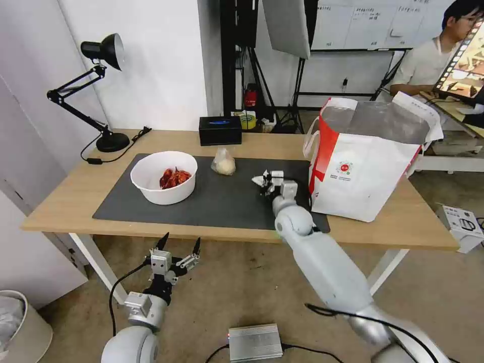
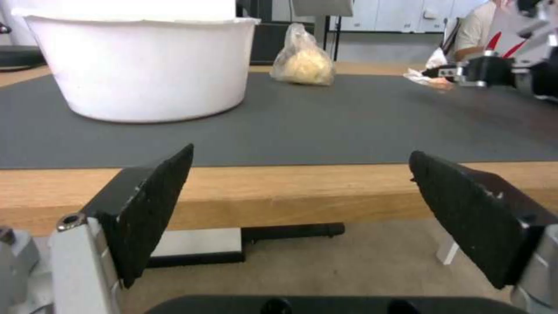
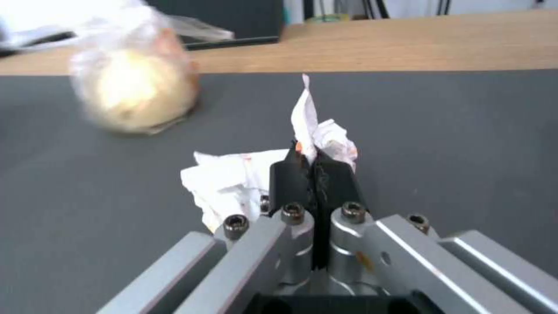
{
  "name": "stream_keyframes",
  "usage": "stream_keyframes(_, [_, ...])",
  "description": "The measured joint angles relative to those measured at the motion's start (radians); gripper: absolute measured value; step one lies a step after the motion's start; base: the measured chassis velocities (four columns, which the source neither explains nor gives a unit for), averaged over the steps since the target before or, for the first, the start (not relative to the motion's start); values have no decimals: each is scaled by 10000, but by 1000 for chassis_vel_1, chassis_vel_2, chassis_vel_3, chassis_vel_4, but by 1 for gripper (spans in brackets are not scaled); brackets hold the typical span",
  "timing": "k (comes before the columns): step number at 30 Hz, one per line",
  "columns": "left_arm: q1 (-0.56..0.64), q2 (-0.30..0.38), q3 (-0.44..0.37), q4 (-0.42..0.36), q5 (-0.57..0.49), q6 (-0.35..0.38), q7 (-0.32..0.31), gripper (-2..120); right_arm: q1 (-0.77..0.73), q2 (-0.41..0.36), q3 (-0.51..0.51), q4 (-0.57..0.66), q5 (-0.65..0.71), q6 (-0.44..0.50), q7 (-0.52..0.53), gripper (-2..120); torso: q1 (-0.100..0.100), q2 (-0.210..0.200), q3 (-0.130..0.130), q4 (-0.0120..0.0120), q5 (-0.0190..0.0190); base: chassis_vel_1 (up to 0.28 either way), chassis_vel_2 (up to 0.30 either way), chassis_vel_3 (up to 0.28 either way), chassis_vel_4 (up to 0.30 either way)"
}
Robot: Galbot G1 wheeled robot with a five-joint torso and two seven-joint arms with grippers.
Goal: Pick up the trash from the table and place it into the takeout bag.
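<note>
- Right wrist view: right gripper (image 3: 314, 168) jaws clamped on crumpled tissue (image 3: 233, 179), low over the mat mid-tabletop.
- Step: tissue grasp done; next probably lift, carry to takeout bag (image 1: 363, 171) at 3 o'clock.
- Knotted bag (image 1: 224, 162), bowl (image 1: 164, 176) wait at 10 o'clock.
- Left gripper (image 1: 179, 247) idle below tabletop (image 1: 60, 201) edge, jaws wide apart.

Table (image 1: 65, 201) carries mat (image 1: 222, 201), bag (image 1: 363, 176), lamp (image 1: 108, 141).

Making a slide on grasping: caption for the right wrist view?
Right gripper shut on crumpled tissue over the grey mat, knotted bag beyond.
</note>
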Motion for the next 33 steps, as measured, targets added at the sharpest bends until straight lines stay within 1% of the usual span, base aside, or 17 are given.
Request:
stream_keyframes(2, [11, 5, -3, -20, 0, -6, 0, 100, -367, -189, 31, 459, -146, 163, -212, 0, -1, -1, 0, 0, 0, 0, 0, 0, 0])
stream_keyframes(3, [11, 5, -3, -20, 0, -6, 0, 100, -367, -189, 31, 459, -146, 163, -212, 0, -1, -1, 0, 0, 0, 0, 0, 0, 0])
stream_keyframes(5, [36, 9, -8, -41, 0, -21, 0, 100, -796, -422, 90, 999, -337, 386, -389, 0, 0, -1, 0, 1, 0, 0, 0, 0, 0])
stream_keyframes(6, [36, 9, -8, -41, 0, -21, 0, 100, -796, -422, 90, 999, -337, 386, -389, 0, 0, -1, 0, 1, 0, 0, 0, 0, 0])
stream_keyframes(8, [63, 9, -9, -44, 0, -39, 4, 100, -1389, -843, 192, 1818, -468, 612, -564, 0, -1, 0, -1, 1, -1, 0, 0, 0, 0])
stream_keyframes(12, [71, 22, -4, -46, 0, -59, 14, 100, -1872, -1177, 389, 2351, -761, 1012, -805, 0, -1, 0, 0, 0, 2, 0, 0, 0, 0])
stream_keyframes(15, [73, 60, 60, -59, 1, -64, 24, 100, -2579, -1716, 811, 3129, -1059, 1593, -1233, 0, -1, 0, 0, 0, 0, 0, 0, 0, 0])
stream_keyframes(16, [73, 60, 60, -59, 1, -64, 24, 100, -2579, -1716, 811, 3129, -1059, 1593, -1233, 0, -1, 0, 0, 0, 0, 0, 0, 0, 0])
stream_keyframes(19, [55, 58, 148, -60, 5, -67, 29, 100, -3404, -2102, 1374, 3902, -1543, 1979, -1637, 0, -1, 0, 0, 0, 1, 0, 0, 0, 0])
stream_keyframes(22, [52, 57, 195, -60, 17, -69, 30, 100, -3789, -2226, 1560, 4208, -1670, 2118, -1776, 0, -1, 0, 0, -1, 1, 0, 0, 0, 0])
stream_keyframes(23, [51, 34, 318, -58, 70, -88, 35, 100, -4595, -2440, 2050, 4839, -2121, 2641, -2033, 0, -1, 0, -1, -1, 1, 0, 0, 0, 0])
stream_keyframes(24, [50, 35, 380, -52, 111, -114, 38, 100, -4901, -2557, 2390, 4985, -2421, 3189, -2281, 0, -2, 0, 0, -1, 0, 0, 0, 0, 0])
stream_keyframes(25, [50, 35, 380, -52, 111, -114, 38, 100, -4901, -2557, 2390, 4985, -2421, 3189, -2281, 0, -2, 0, 0, -1, 0, 0, 0, 0, 0])
stream_keyframes(27, [47, 39, 424, -51, 140, -130, 39, 100, -5144, -2649, 2782, 5106, -2616, 3633, -2475, 0, -1, 0, 0, -1, 0, 0, 0, 0, 0])
stream_keyframes(28, [47, 39, 424, -51, 140, -130, 39, 100, -5144, -2649, 2782, 5106, -2616, 3633, -2475, 0, -1, 0, 0, -1, 0, 0, 0, 0, 0])
stream_keyframes(31, [77, 46, 439, -71, 148, -151, 43, 100, -5442, -2694, 3292, 5346, -2643, 4103, -2712, 0, -2, 0, 0, 0, 0, 0, 0, 0, 0])
stream_keyframes(33, [92, 50, 439, -72, 150, -175, 46, 100, -5502, -2694, 3443, 5418, -2650, 4288, -2788, 0, -1, 0, 0, -1, 0, 0, 0, 0, 0])
